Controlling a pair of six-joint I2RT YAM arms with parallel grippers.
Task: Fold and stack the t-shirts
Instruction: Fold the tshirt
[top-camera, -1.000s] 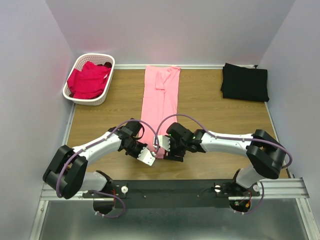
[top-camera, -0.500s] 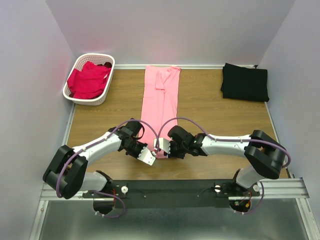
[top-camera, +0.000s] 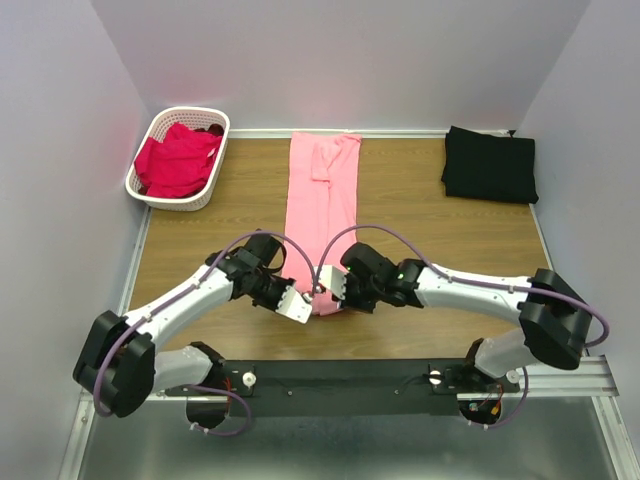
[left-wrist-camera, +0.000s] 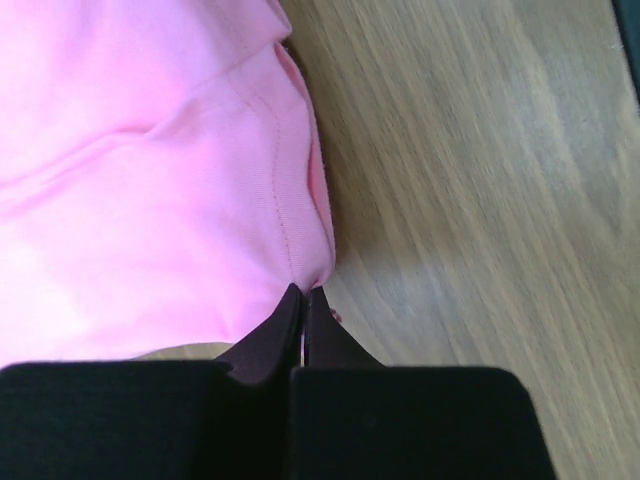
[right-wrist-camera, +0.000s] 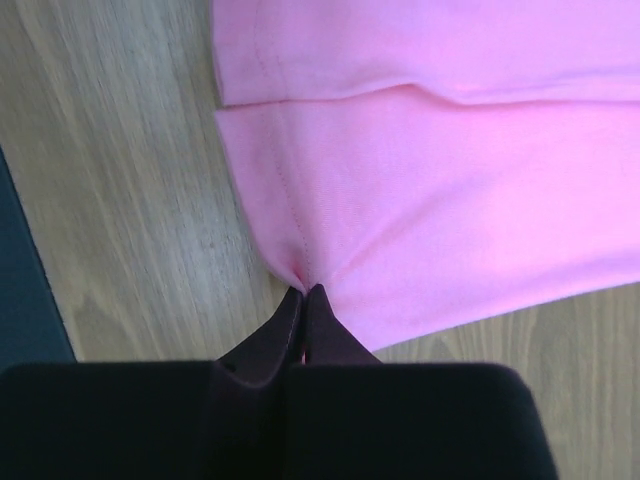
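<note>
Top external, left to right: white slotted basket (top-camera: 212, 118) sits at the far-left corner of the table (top-camera: 420, 225), with the magenta-red tees (top-camera: 178, 160) bunched inside it, unfolded. The left arm (top-camera: 190, 290) reaches in toward centre. The left gripper (top-camera: 300, 305) is at the near-left corner of the pink tee (top-camera: 322, 195).

Pink tee is laid out as one long narrow strip down the middle of the table. Its far end is at the back edge and its near end is between the two grippers. One sleeve is folded in on top near the far end.

Right gripper (top-camera: 336, 293) is on the near-right corner of the same strip, just beside the left one. The right arm (top-camera: 470, 290) comes in from the right. Black tee (top-camera: 490, 165) is folded to a rectangle at the far-right corner, well apart from the rest.

Left wrist view: jaws are pinched tight on the pink hem corner. The fabric puckers into the dark fingertips (left-wrist-camera: 285, 320) and a stitched seam runs up from the pinch. Bare wood is to the right.

Right wrist view: same picture, mirrored. The jaws are clamped on the hem, with the fingertips (right-wrist-camera: 285, 320) meeting at the stitch line. A fold edge runs across the fabric above, and wood is to the left. Cannot tell from either wrist view whether the hem is off the wood.
</note>
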